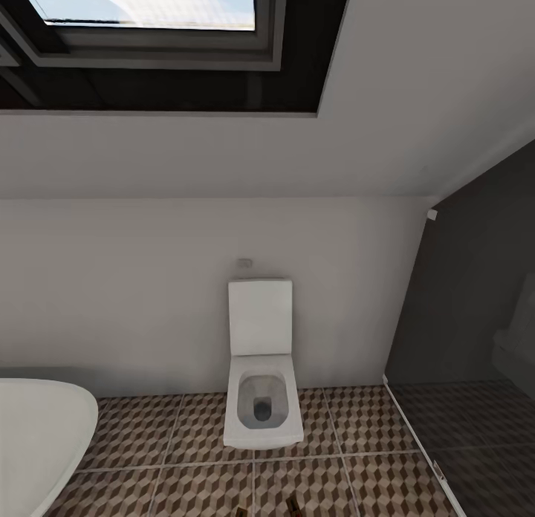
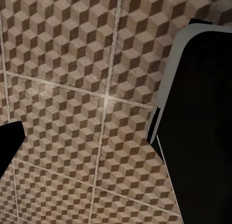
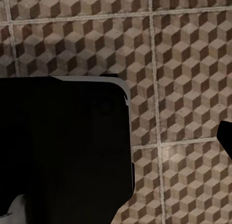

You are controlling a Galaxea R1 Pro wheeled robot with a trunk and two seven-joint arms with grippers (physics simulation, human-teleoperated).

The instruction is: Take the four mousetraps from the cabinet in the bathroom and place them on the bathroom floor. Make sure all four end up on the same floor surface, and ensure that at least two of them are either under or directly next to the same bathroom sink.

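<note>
Robot in transit, near to far. Both wrist cameras look down on the bathroom floor, its cube-printed tiles crossed by pale grout lines; dark robot bodywork blocks part of each view, and whether either tool is open or closed cannot be told. Ahead, the bathtub rim sits at the floor's left edge, and the toilet stands against the back wall (lid raised). Above, a skylight. No mousetraps, cabinet or sink appear, so their bearing from either arm cannot be judged; turning the base likely comes first.
</note>
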